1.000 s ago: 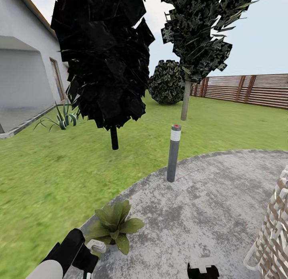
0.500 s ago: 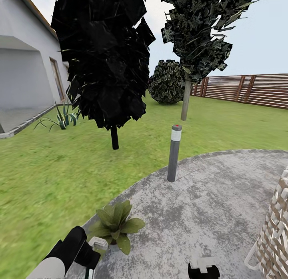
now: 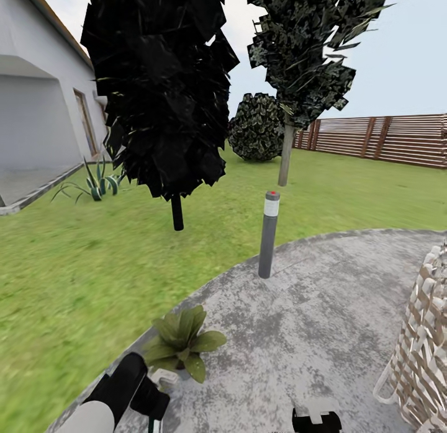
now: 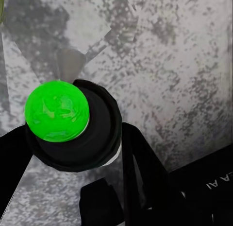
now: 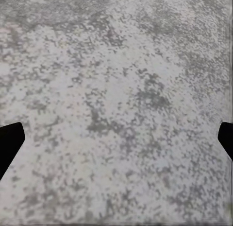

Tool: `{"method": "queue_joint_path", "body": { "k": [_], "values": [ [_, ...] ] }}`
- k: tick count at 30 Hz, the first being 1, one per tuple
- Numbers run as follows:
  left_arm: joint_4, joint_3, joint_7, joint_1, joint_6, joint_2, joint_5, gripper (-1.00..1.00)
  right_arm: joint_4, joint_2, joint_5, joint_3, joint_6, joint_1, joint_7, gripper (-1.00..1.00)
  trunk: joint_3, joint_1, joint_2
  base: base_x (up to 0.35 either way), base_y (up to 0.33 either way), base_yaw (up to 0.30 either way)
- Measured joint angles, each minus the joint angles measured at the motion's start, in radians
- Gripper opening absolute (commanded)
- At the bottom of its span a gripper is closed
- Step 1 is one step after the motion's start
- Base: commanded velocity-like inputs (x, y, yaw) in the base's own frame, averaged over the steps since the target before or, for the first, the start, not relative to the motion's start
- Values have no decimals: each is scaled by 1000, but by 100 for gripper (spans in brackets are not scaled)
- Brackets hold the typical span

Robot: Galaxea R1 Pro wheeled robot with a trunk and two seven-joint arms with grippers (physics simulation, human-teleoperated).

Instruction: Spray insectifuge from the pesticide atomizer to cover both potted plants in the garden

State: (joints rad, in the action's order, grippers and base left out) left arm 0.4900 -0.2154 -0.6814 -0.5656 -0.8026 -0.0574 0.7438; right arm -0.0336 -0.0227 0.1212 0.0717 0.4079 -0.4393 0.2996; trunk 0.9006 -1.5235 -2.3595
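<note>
The green lawn (image 3: 74, 278) fills the head view's left half, from 7 to 11 o'clock, with a grey-walled house (image 3: 37, 110) at 10 and a brown slatted fence (image 3: 385, 138) at 2. Two dark-leaved trees (image 3: 161, 85) stand at 12, a round speckled shrub (image 3: 256, 127) behind them. The round grey paved patch (image 3: 310, 321) spreads from centre to 4 o'clock, a grey bollard lamp with a white band and red top (image 3: 269, 234) on its far rim and a pale woven wicker chair (image 3: 422, 352) at its 4 o'clock edge.

One small potted plant with pointed green leaves (image 3: 183, 343) sits on the patch's near rim at 7 o'clock. Just beside it, at 7, is the left hand (image 3: 162, 383). In the left wrist view its black fingers (image 4: 141, 177) flank a dark round-bodied pesticide atomizer with a bright green cap (image 4: 73, 124), apparently gripping it above the paving. The right hand (image 3: 315, 419) hangs at 6 o'clock; in its wrist view its finger tips (image 5: 9, 141) sit well apart with nothing between.

Likely risks: the nozzle's heading cannot be told, so spray may miss the leaves, and a light grip could let the bottle twist.
</note>
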Motion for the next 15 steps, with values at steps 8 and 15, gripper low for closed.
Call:
{"method": "queue_joint_path", "body": {
  "k": [8, 15],
  "values": [
    [0, 1, 36, 6, 0, 16, 9, -100, 0, 0, 0, 0, 0, 0, 0, 100, 0, 0, 0, 0, 0, -44],
    [-17, -4, 153, 8, -2, 4, -21, -100, 0, -2, 0, 0, 0, 0, 0, 100, 0, 0, 0, 0, 0, 0]
  ]
}}
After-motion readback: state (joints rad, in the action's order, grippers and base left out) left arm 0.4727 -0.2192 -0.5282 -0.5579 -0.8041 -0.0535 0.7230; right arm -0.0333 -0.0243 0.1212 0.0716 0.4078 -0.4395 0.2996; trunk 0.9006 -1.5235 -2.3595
